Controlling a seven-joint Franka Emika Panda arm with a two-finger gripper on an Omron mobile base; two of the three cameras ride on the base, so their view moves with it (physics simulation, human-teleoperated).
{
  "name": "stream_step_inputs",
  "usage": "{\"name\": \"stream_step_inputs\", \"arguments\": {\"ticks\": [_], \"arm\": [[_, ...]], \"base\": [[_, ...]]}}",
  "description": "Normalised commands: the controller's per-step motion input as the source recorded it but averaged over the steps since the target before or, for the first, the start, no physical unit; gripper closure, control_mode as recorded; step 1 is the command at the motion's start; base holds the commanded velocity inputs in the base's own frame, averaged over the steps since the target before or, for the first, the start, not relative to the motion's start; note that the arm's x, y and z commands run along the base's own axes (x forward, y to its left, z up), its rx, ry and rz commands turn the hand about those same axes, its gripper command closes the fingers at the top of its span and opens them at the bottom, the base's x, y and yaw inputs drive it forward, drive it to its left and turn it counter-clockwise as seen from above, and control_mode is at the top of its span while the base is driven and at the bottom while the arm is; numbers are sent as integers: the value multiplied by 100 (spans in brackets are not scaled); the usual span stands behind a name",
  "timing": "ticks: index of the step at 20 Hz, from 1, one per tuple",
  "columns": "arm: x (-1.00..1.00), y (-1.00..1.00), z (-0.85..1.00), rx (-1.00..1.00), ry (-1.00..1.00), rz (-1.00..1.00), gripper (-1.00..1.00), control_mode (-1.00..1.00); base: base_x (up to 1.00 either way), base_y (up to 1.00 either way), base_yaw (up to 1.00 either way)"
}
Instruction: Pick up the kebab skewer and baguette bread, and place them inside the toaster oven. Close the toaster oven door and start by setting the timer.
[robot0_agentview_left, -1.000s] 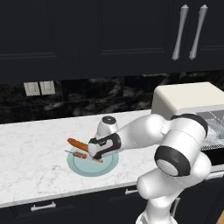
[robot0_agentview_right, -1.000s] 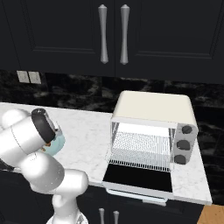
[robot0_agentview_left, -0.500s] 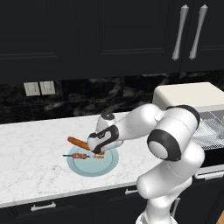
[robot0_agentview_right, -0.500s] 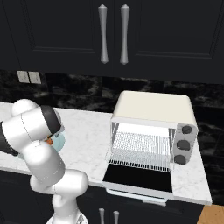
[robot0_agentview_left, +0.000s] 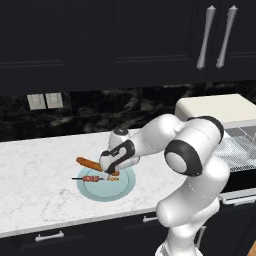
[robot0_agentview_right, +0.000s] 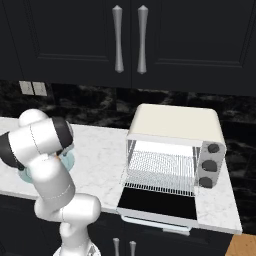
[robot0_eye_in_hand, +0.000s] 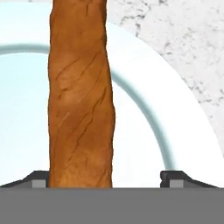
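Left base view: the arm bends low and forward over the counter (robot0_agentview_left: 40, 170), its end effector (robot0_agentview_left: 111, 172) down at the baguette bread (robot0_agentview_left: 90, 164) on the light blue plate (robot0_agentview_left: 125, 187), kebab skewer (robot0_agentview_left: 90, 178) beside.

Right base view: toaster oven (robot0_agentview_right: 175, 131) open, well apart.

Hand view: fingertips (robot0_eye_in_hand: 175, 178) spread, one just beside the loaf.

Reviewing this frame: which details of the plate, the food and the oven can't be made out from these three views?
- Baguette bread: both ends cut off, by the hand view's top edge and the band below.
- Kebab skewer, left base view: chunks too small to count; part of the middle hidden behind the gripper.
- Light blue plate, right base view: mostly hidden behind the arm.
- Toaster oven dial markings: too small to read.
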Motion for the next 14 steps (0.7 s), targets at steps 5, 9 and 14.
{"name": "stream_step_inputs", "arguments": {"ticks": [5,9,14], "arm": [[-52,2,-47,-1,-1,2,100,-100],[-52,0,-11,0,-1,0,100,-100],[-38,-24,44,0,0,1,100,-100]], "base": [[0,0,0],[0,0,0],[0,0,0]]}}
